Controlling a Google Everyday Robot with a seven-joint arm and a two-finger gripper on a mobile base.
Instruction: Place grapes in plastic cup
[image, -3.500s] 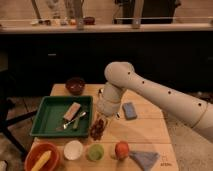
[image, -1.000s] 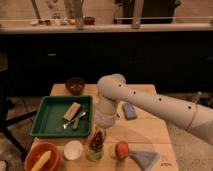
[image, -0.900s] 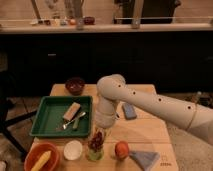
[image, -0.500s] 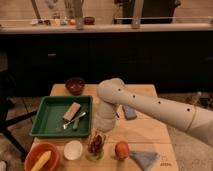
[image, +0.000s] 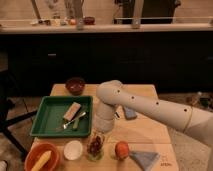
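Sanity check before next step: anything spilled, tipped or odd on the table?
Nothing stands out. The hand is over the plastic cup, with the grapes at its mouth. Green tray sits flat; no spills.

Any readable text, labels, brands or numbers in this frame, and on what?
None can be read.
Table: a small dark mark near its front right corner, too blurred to read.
No text shows on the gripper, which sits over the plastic cup holding the grapes, or on the green tray.
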